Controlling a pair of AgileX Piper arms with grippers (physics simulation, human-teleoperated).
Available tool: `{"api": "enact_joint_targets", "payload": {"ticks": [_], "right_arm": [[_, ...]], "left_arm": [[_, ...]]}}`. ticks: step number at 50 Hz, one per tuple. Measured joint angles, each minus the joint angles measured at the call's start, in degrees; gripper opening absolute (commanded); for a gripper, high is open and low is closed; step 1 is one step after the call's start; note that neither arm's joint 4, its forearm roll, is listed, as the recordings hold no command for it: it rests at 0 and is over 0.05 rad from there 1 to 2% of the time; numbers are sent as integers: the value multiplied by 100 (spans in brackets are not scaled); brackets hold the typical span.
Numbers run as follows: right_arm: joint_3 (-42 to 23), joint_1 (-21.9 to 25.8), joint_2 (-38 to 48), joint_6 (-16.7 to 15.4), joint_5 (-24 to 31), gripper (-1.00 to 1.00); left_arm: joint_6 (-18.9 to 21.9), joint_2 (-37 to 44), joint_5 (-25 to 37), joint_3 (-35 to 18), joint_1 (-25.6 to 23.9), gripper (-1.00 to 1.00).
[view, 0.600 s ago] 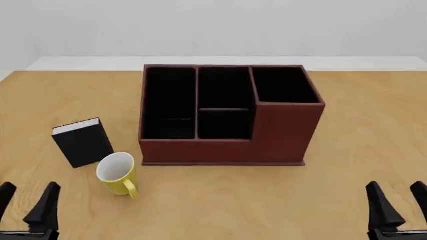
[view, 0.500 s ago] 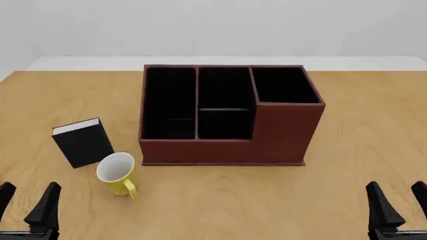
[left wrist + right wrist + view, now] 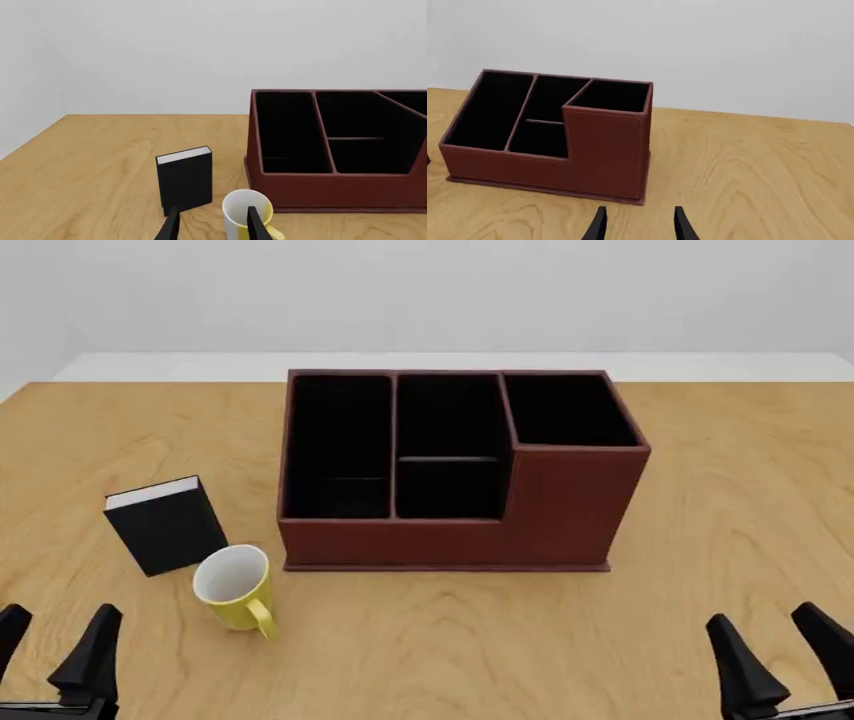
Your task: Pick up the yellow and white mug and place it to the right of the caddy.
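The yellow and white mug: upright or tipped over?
Upright: the yellow and white mug stands on its base on the table, white opening facing up.

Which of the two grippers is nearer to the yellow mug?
The left gripper: the yellow and white mug stands just ahead of it, left of the caddy. The right gripper is far across.

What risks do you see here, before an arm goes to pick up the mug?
1. The mug stands very close to the black book, so a finger of the open left gripper might knock the book over.
2. The mug is on the caddy's left. Carrying it across too low might hit the tall right section.
3. The handle points toward the arms, so a grasp from this side may catch it and turn the mug.
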Motion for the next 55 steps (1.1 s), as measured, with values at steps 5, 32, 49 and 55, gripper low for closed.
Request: {"api": "enact_joint_targets", "payload": {"ticks": [5,32,49,55], "right_arm": [[-40,295,1,7,93,100],[-154,1806,648,16,-50,100],[-45,2504,1986,35,-1303,100],[-15,2697,2438,-24,-1751,100]], "left_arm": [[0,0,0,0,0,100],[0,0,0,0,0,100],[0,0,0,0,0,100],[0,0,0,0,0,100]]}}
